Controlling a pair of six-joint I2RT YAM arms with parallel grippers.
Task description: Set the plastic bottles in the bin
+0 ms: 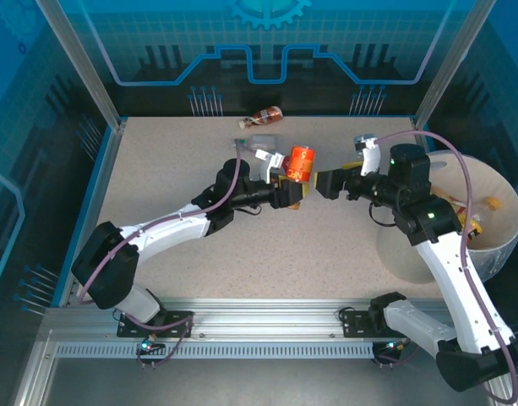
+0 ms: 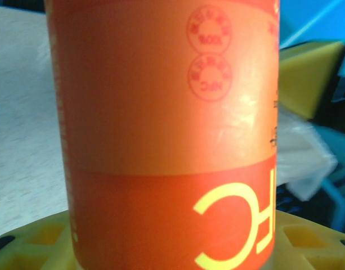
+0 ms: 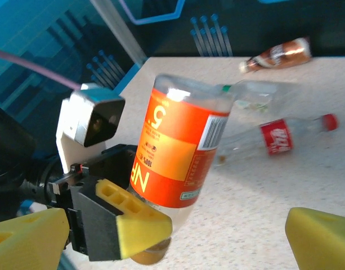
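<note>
Around your orange-labelled bottle (image 1: 302, 162) there is some clutter. From the right wrist view, a red-labelled cola bottle (image 3: 276, 138) lies on its side just behind it, and a clear bottle with a green cap (image 3: 248, 93) lies a little farther back. A brown-labelled bottle (image 1: 265, 113) lies against the far edge of the table (image 1: 174, 169). All three are down on the speckled surface, on the far side of the two claws.

Your left gripper (image 1: 291, 188) is clamped on the lower part of the orange-labelled bottle with its yellow pads (image 3: 138, 228). It holds the bottle lifted and tilted near the middle of the table. Your right gripper (image 1: 323, 183) faces it from just beside, with its yellow fingers (image 3: 321, 239) spread wide apart and nothing between them.

The bin (image 1: 510, 203) stands at the right edge of the table, and your right arm reaches across its near-left rim. Inside, you can see an orange cap and some yellow past the arm. You cannot tell how many bottles are in there.

The near half of the table and its left side are bare. Blue transparent panels (image 1: 81, 101) stand close along the left and far edges
</note>
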